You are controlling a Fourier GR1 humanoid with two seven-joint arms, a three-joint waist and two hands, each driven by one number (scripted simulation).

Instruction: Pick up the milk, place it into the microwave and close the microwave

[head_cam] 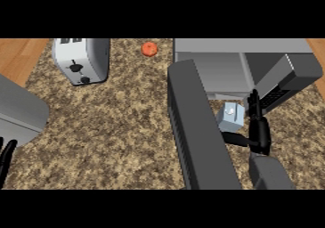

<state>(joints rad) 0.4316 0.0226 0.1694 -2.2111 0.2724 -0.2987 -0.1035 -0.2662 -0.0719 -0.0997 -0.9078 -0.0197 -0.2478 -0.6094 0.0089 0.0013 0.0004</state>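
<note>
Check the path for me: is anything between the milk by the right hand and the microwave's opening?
Nothing visible blocks it. The right hand is open beside the milk just in front of the microwave, whose cavity looks bare. The open door swings out to the carton's left, beside the path rather than across it.

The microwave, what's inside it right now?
Nothing shows inside the microwave, only bare grey walls. Its door stands open. The milk is just outside, by the open right hand. The deepest part is hidden.

toaster (81, 60) back left, upright | small orange item (149, 49), possibly fruit, beside it | speckled counter (112, 129)
</note>
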